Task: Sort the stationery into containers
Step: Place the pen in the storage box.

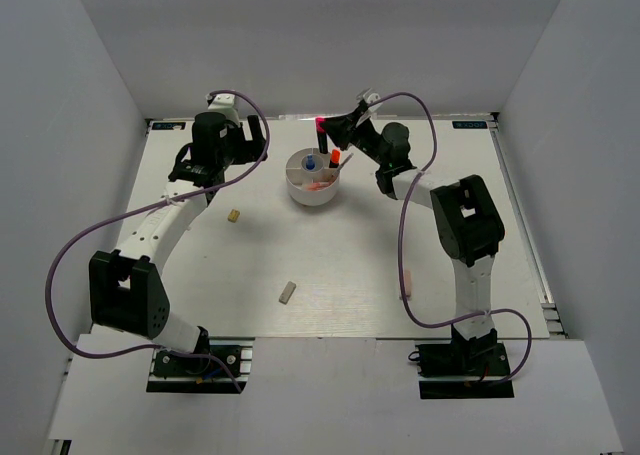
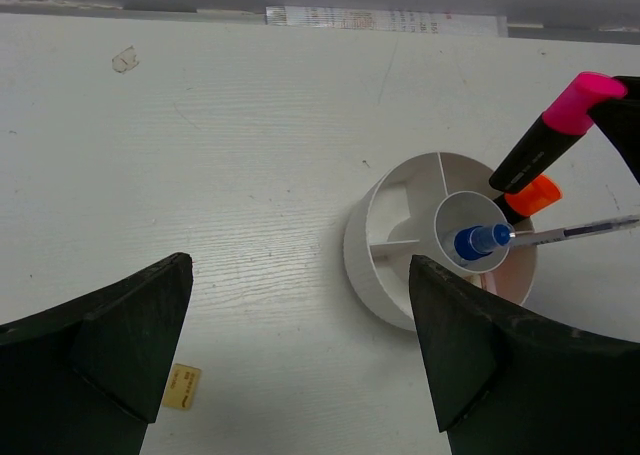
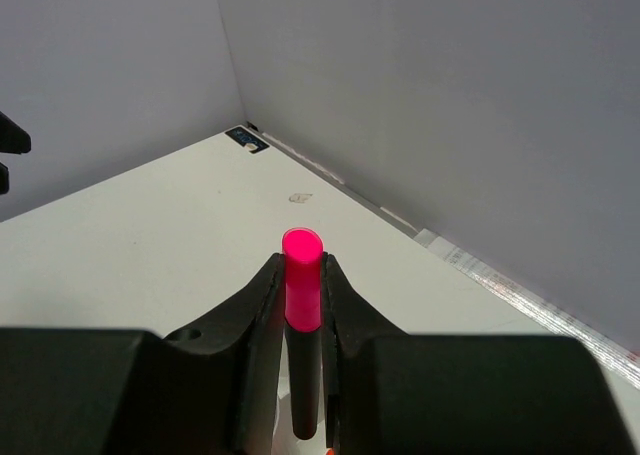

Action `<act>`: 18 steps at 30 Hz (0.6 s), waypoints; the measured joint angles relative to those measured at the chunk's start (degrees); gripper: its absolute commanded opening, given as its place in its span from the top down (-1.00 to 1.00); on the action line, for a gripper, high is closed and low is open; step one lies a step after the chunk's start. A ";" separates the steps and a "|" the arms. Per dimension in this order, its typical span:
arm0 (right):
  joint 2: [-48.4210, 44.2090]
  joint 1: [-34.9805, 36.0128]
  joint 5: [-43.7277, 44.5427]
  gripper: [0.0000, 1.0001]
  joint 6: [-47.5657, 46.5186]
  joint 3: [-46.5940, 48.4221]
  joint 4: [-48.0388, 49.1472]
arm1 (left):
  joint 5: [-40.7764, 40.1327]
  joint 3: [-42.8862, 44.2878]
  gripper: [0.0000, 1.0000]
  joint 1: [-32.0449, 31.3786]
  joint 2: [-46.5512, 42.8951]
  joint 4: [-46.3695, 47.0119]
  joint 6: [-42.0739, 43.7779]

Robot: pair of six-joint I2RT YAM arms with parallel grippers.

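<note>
Hovering left of the round white tub [image 1: 312,193], the left pincer [image 2: 300,265] gapes wide and holds nothing, with a small beige eraser [image 1: 234,215] on the worktop [image 1: 350,265] near it. An orange-capped highlighter [image 2: 538,195] and a blue-capped bottle [image 2: 480,241] stand inside the tub, the bottle in the centre cup. Above the far rim, the right pincer [image 3: 300,275] clamps narrowly on a slanted pink-capped highlighter [image 2: 548,135].
</note>
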 measured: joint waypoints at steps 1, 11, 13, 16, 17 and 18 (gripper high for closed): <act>0.02 0.00 0.02 1.00 -0.02 0.00 -0.07 | -0.02 0.00 -0.96 0.00 0.00 0.00 0.00; 0.07 0.00 -0.02 0.80 0.26 -0.02 -0.15 | -0.02 0.00 -0.96 0.00 0.00 -0.04 0.02; 0.31 0.00 0.00 0.73 0.26 -0.02 -0.11 | -0.04 0.00 -0.96 0.00 0.00 -0.13 0.02; 1.01 0.00 -0.02 0.68 0.26 -0.02 -0.24 | -0.04 0.00 -0.96 0.09 0.00 -0.20 -0.02; 1.25 0.00 -0.02 0.65 0.26 -0.02 -0.24 | -0.04 0.00 -0.96 0.15 0.00 -0.24 -0.02; 1.44 0.00 -0.02 0.59 0.26 -0.02 -0.24 | -0.02 0.00 -0.96 0.22 0.00 -0.31 -0.04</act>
